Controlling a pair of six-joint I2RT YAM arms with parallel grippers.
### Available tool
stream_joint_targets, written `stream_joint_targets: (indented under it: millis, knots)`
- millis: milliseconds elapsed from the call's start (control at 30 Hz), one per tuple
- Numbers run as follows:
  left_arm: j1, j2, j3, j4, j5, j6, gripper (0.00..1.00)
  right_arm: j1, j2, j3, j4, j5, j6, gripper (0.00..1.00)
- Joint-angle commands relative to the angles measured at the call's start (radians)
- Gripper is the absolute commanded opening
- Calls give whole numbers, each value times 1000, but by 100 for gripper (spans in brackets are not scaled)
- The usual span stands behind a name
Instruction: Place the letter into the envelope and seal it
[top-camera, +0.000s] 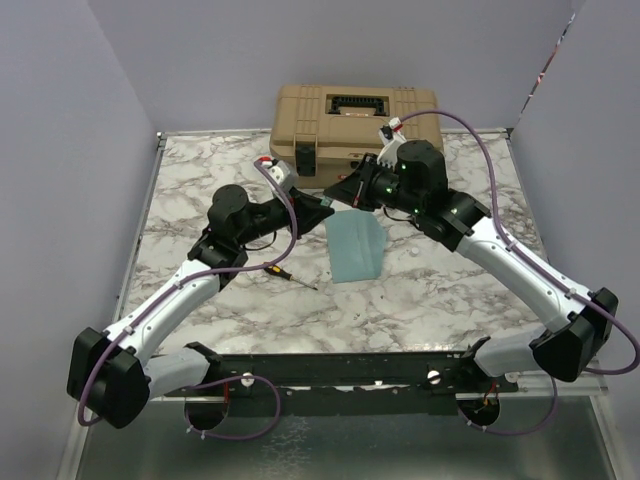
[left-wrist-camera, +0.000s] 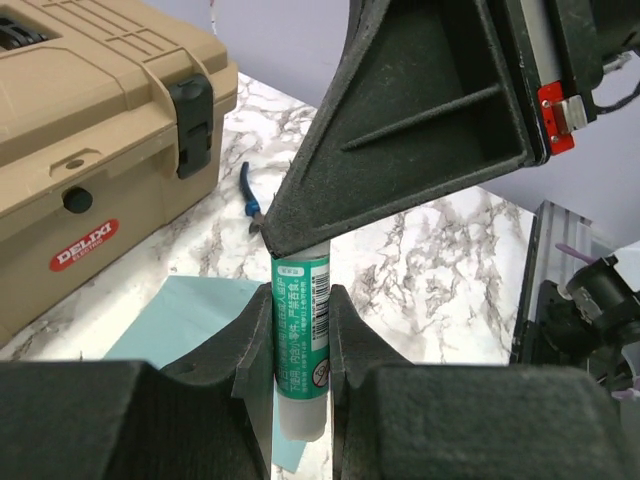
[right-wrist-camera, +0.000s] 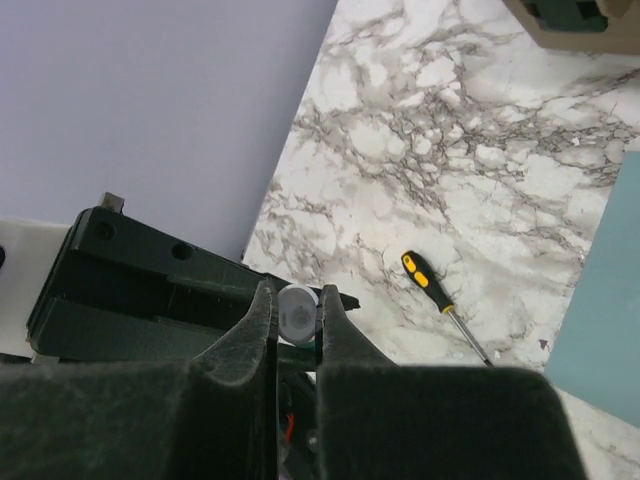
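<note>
**Operator:** Report the work surface.

**Technician:** It is a marble table (top-camera: 440, 300). A tan toolbox (top-camera: 345, 125) sits at its far edge.

**Operator:** Where is the task item?

**Technician:** The envelope (top-camera: 355, 250) lies flat near mid-table, in front of the toolbox. Both grippers meet above its far left corner.

**Operator:** Left end-effector status?

**Technician:** The left gripper (left-wrist-camera: 300, 310) is clenched on a glue stick (left-wrist-camera: 302, 350). One finger presses each side of the green label. The stick hangs above the envelope with its top end toward the right gripper.

**Operator:** Right end-effector status?

**Technician:** The right gripper (right-wrist-camera: 295, 290) is clenched on the cap (right-wrist-camera: 297, 315) at the top of the stick. Both pads touch the cap.

**Operator:** Any loose tools?

**Technician:** There are two. A screwdriver (right-wrist-camera: 445, 305) with a yellow-and-black handle lies on the marble left of the envelope, apart from it. Blue-handled pliers (left-wrist-camera: 250, 195) lie on the marble just beside the toolbox.
</note>
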Motion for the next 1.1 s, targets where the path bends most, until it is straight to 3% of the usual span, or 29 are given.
stream_joint_targets:
  millis: [0,67,133,200,233,600,800,1067]
  knots:
    - [-13,18,56,14,49,18,0,-32,-31,-39,158,225,36,2]
    - [-13,21,54,15,83,12,0,-32,-44,-31,164,147,-27,25]
    - [-13,13,44,13,118,7,0,-32,-69,-25,127,78,-103,57]
    - [-13,-2,28,14,136,7,0,-34,-97,-24,58,36,-154,73]
    - [-13,-10,20,13,148,12,0,-34,-108,-24,28,17,-168,75]
    - [-13,5,41,-56,174,74,0,-34,-34,44,-125,-215,-177,69]
    - [-13,5,68,-86,169,88,0,-35,30,78,-125,-291,-172,48]
    - [-13,-3,87,-138,92,97,0,-35,35,91,-129,-372,-163,37]
